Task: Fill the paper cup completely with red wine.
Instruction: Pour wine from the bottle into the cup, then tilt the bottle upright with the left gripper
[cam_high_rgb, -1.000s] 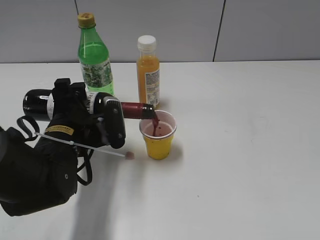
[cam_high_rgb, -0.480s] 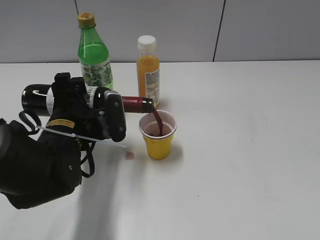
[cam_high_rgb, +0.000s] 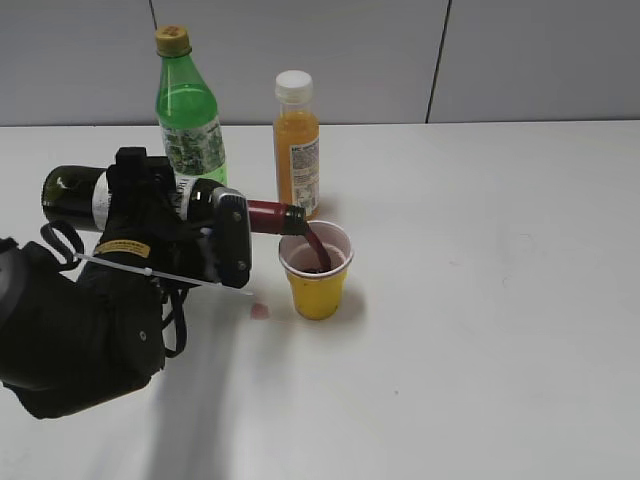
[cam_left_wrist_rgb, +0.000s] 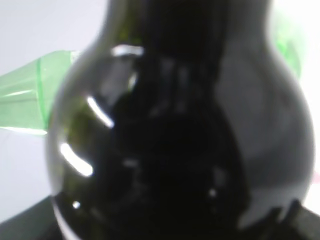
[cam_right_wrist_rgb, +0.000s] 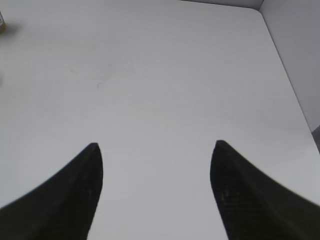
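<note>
The yellow paper cup (cam_high_rgb: 317, 287) stands upright on the white table, with dark red wine (cam_high_rgb: 318, 263) in it. My left gripper (cam_high_rgb: 195, 235) is shut on the dark glass wine bottle (cam_high_rgb: 70, 193), held on its side with its maroon neck (cam_high_rgb: 272, 216) over the cup's rim. A dark red stream runs from the mouth into the cup. In the left wrist view the dark bottle (cam_left_wrist_rgb: 180, 130) fills the frame. My right gripper (cam_right_wrist_rgb: 156, 150) is open and empty over bare table, seen only in the right wrist view.
A green soda bottle (cam_high_rgb: 188, 115) and an orange juice bottle (cam_high_rgb: 297, 145) stand behind the cup near the back wall. A small red spot (cam_high_rgb: 259, 311) lies on the table left of the cup. The table's right edge (cam_right_wrist_rgb: 287, 75) shows in the right wrist view.
The bottle's base has risen, so it tilts more neck-down. The wine level in the cup has risen. The left arm shifted slightly left and back.
</note>
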